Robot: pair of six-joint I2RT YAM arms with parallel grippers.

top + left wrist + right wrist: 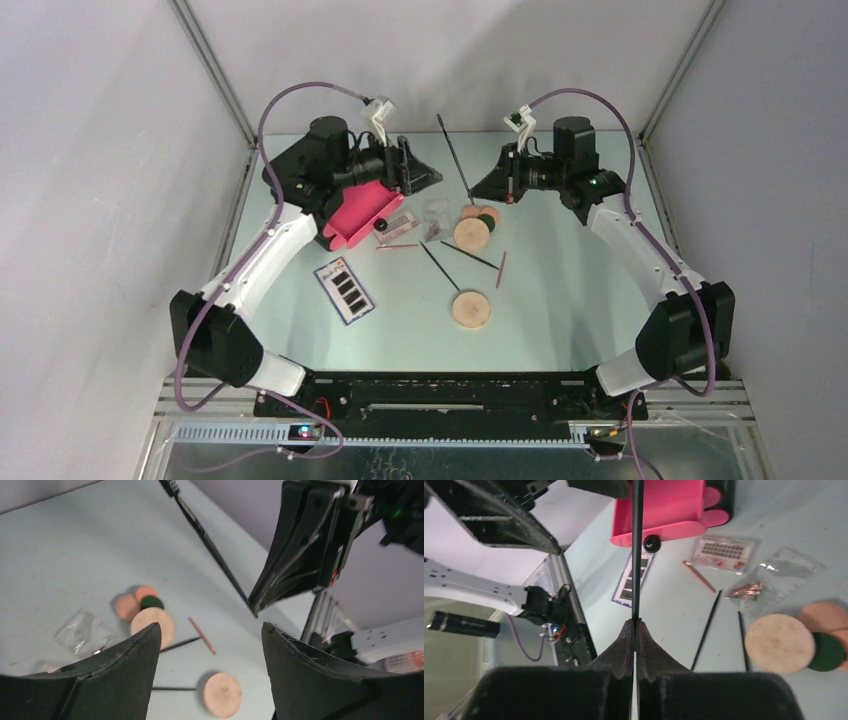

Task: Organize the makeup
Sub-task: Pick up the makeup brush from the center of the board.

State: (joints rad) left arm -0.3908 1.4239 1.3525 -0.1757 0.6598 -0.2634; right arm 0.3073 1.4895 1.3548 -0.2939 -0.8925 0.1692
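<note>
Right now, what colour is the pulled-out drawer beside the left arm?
The drawer is bright pink; the right wrist view shows it best.

Overhead view faces down; both wrist views (close, oblique) share tan disc [152,622].

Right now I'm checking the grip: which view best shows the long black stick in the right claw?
The right wrist view: the long black stick runs straight out of the shut right claw, pinched at its tips. The top view shows it small and thin; the left wrist view shows its brush end and shaft.
</note>
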